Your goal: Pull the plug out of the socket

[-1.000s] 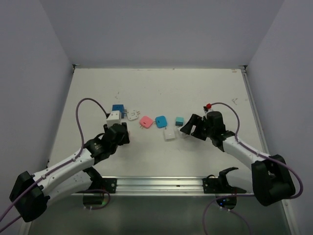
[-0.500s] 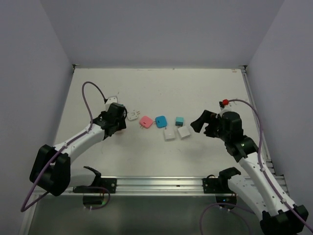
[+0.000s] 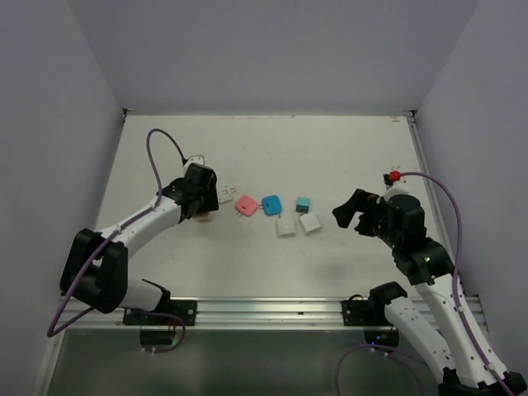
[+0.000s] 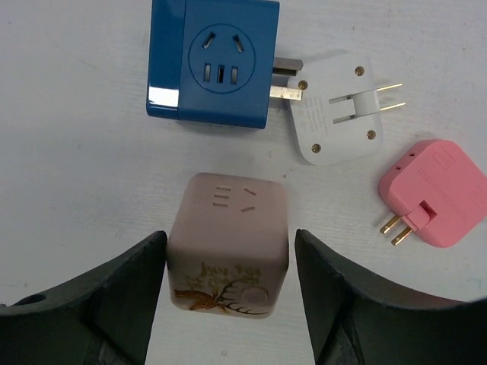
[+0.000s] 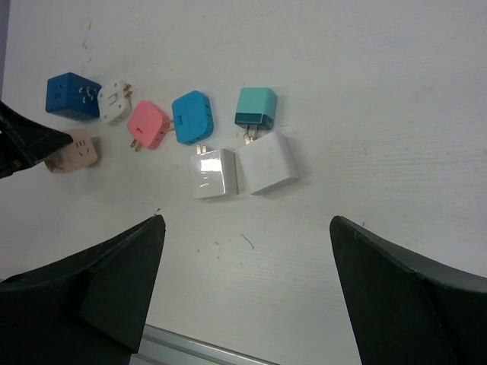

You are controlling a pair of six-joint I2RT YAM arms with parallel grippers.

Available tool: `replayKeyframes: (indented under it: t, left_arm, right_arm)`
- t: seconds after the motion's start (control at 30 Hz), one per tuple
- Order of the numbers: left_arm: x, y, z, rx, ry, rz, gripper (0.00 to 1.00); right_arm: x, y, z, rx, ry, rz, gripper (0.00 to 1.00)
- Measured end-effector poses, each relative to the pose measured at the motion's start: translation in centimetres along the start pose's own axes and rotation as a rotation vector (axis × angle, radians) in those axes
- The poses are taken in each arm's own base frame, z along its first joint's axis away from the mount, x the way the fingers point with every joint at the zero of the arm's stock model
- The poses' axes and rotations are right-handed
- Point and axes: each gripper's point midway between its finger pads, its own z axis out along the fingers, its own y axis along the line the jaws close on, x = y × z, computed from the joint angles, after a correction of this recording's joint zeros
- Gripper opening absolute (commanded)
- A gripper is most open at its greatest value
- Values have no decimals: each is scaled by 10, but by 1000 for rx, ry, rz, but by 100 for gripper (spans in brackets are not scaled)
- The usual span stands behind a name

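Right gripper (image 5: pixel 245 224): nearest the bases; fingers spread wide, grasping nothing, raised over bare table (image 3: pixel 330 148) and well apart from the row. Judged to be parked clear of the left arm's work.
Near white block (image 5: pixel 213 173): lies flat, a narrow gap from its neighbour.
Second white block (image 5: pixel 266 163): just beyond it, the teal plug (image 5: pixel 256 109) points its prongs at this block's edge. Whether they are seated cannot be told.
Blue plug (image 5: pixel 192 115): prongs reach toward the pink plug.
Pink plug (image 4: pixel 437 190): lies loose, gold prongs exposed.
Left gripper (image 4: pixel 228 236): fingers flank the beige socket cube (image 4: pixel 232 220), one on each side. A sliver of table shows on one side, so it reads as released, not clenched.
Beige socket cube, condition: upright on the table, slots on top, no plug in them.
White plug (image 4: pixel 338 106): lies on its back, prongs folded outward.
Blue socket cube (image 4: pixel 213 61): farthest; its side blades reach the white plug's edge. Whether they are mated cannot be told.
Assessment: if a pairing remains joined, that is the likeliest.
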Motion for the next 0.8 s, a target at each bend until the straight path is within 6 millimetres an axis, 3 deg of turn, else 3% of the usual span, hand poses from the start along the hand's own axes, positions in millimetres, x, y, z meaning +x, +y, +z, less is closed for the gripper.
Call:
replayKeyframes:
  t: [0.3, 0.4, 0.57, 0.8]
  left_arm:
    - [29, 18, -13, 11, -10, -28, 75]
    - [33, 23, -17, 12, -24, -46, 83]
    - [7, 21, -42, 59, -132, -98, 99]
    - [-58, 19, -109, 138, -320, -158, 99]
  right_arm:
    - [4, -3, -4, 9, 13, -3, 94]
    - [5, -3, -6, 7, 10, -3, 94]
    - [5, -4, -12, 8, 11, -12, 94]
    - [-26, -1, -37, 41, -73, -68, 97]
